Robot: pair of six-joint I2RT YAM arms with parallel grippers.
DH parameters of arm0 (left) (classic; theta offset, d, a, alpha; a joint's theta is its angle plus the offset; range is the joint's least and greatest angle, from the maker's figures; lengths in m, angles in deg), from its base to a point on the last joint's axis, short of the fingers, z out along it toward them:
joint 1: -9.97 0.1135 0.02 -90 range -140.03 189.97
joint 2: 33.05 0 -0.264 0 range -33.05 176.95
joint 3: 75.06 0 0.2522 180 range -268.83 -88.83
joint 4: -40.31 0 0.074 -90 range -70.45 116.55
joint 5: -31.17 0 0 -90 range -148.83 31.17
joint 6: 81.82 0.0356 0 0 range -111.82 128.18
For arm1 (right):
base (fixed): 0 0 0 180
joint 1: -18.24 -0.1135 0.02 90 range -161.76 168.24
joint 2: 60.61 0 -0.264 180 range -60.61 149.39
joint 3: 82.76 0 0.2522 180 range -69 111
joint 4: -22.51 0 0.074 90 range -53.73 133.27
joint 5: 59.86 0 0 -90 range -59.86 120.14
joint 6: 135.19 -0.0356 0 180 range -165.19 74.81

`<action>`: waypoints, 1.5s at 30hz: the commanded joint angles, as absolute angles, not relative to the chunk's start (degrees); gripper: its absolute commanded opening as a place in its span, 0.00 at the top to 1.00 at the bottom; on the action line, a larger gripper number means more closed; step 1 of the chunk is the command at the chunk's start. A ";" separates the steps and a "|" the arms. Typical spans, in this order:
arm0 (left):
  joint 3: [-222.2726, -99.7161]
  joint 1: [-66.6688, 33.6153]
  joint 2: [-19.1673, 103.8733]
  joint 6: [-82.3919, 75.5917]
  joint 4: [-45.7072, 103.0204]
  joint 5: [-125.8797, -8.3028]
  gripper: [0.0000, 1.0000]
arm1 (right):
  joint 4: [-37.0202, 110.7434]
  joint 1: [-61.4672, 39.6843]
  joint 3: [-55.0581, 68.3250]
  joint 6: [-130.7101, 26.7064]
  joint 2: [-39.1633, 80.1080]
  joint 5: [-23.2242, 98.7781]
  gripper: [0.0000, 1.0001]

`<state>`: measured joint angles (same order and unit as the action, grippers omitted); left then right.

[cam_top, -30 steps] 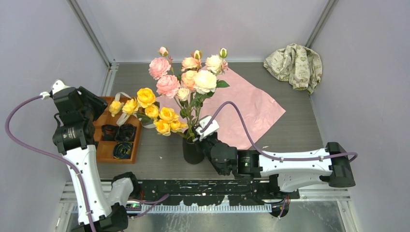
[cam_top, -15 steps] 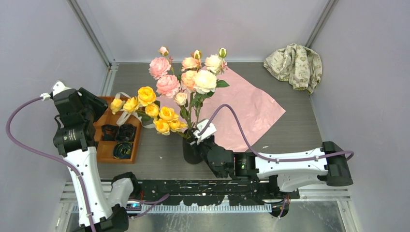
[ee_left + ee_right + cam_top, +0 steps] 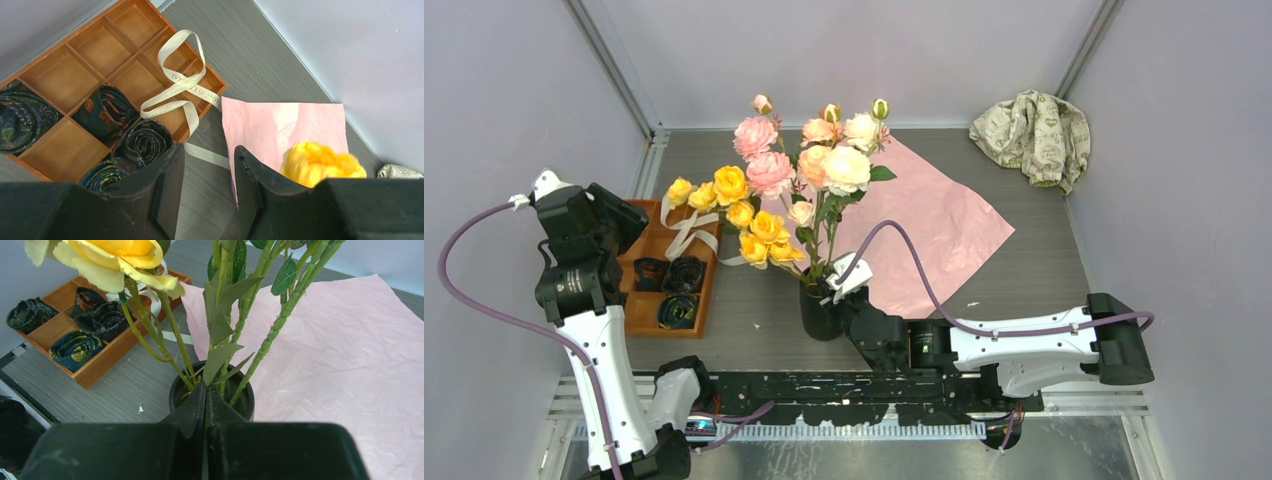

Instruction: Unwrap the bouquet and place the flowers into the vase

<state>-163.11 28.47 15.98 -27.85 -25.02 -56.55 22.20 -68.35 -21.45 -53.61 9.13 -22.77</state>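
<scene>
The flowers (image 3: 796,185), yellow, pink and cream roses on long green stems (image 3: 260,350), stand in the small black vase (image 3: 817,318). The bouquet's pink wrapping paper (image 3: 934,220) lies flat behind the vase, and its beige ribbon (image 3: 686,228) trails over the tray. My right gripper (image 3: 842,298) is shut, with nothing seen between its fingers. Its tips (image 3: 206,388) sit at the near rim of the vase (image 3: 247,401), against the stems. My left gripper (image 3: 207,152) hangs open above the tray's edge with nothing in it. The ribbon (image 3: 175,85) and a yellow rose (image 3: 320,162) lie beyond it.
An orange wooden tray (image 3: 650,318) holding dark coiled rolls (image 3: 682,272) sits at the left, next to my left arm. A beige patterned cloth (image 3: 1032,130) is bunched in the far right corner. Grey walls close in the table on three sides.
The yellow roses have swung up and back, standing more upright in the vase. My right gripper has moved slightly lower at the vase. The left arm has not moved.
</scene>
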 commanded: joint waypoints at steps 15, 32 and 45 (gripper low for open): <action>-162.94 28.75 14.89 -28.12 -22.58 -57.01 0.57 | 24.37 -69.72 -21.36 -55.17 5.98 -24.44 0.70; -162.83 28.70 14.52 -28.02 -22.84 -56.97 0.56 | 24.49 -74.28 -19.58 -52.81 3.59 -26.42 0.42; -163.16 28.71 14.36 -28.40 -23.01 -57.31 0.55 | 24.40 -79.83 -18.73 -50.23 1.09 -33.45 0.40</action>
<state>-162.52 28.47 15.31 -27.87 -25.02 -56.55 25.68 -78.62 -21.36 -51.12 3.68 -29.13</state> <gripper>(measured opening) 0.449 0.602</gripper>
